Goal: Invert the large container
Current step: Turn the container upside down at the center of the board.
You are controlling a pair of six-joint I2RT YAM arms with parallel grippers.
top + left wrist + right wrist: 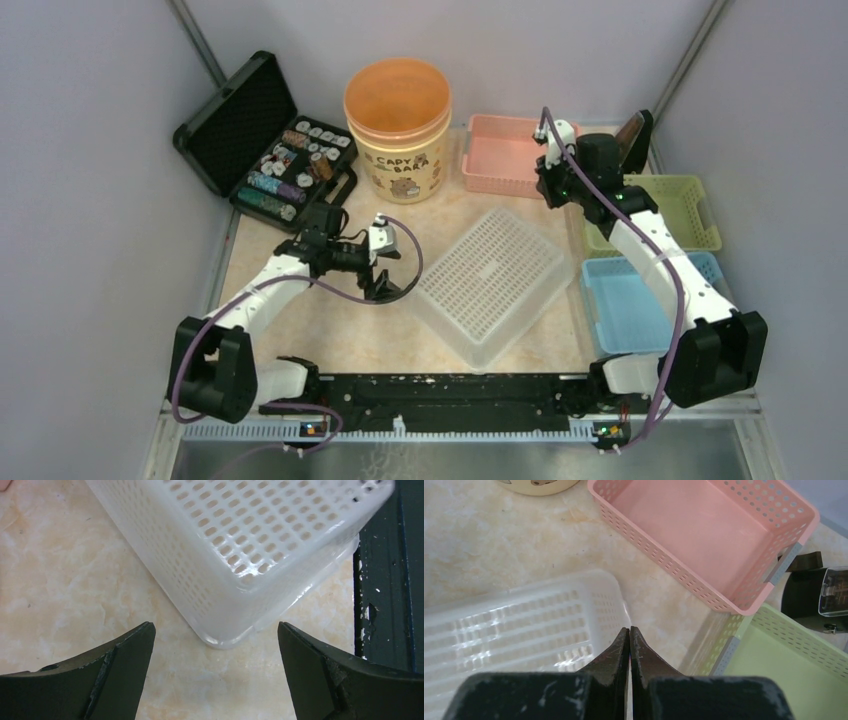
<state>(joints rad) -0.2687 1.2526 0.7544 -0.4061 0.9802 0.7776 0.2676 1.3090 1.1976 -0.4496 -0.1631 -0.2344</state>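
Pale marbled tabletop, grey walls on three sides. The left gripper (388, 288) is spread wide and grasps nothing; it sits low over the table just beside the left corner of the large container (490, 275). In the left wrist view that corner lies ahead, between the two fingers (120, 670) but clear of both.

The right gripper (629, 629) is pressed closed on nothing. It hangs above the bare strip of table between the container's far corner and the pink basket (704, 535).

The container, a translucent white perforated basket, lies mid-table. Its flat holed base faces up and its flared rim rests on the surface, so its opening points down. It sits skewed like a diamond, with its long axis seeming to run from near left to far right.

Further out stand a green basket (690, 200) and a blue basket (625, 300) on the right, a yellow tub (398, 130) at the back, and an open black case (265, 140) of chips at the far left.
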